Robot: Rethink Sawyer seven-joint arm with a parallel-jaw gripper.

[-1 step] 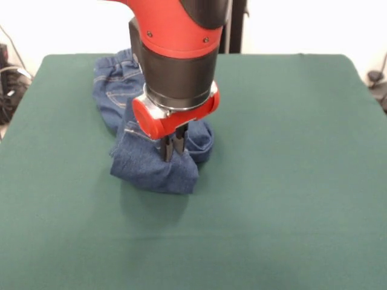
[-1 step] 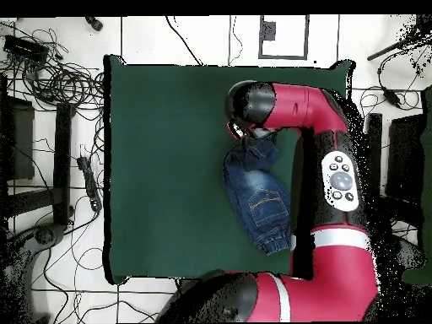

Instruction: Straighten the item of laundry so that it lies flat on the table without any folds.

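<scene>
Nearest in the front view, bare table [image 1: 272, 229] shows a dark green, felt-like surface. Behind it, left of centre, the jeans [image 1: 154, 166] lie bunched: soft medium-blue denim, with a folded section raised into a tent shape. The end effector [image 1: 175, 147] points straight down into this peak, its two dark fingers [image 1: 168, 148] pressed close together and pinching a ridge of the denim. Farther back, the waistband end with orange-stitched pockets rests flat near the far edge.

Risk: the pinch appears shallow. Denim may slip free during a pull, or several layers may be caught together, dragging the garment and leaving the fold in place.
</scene>
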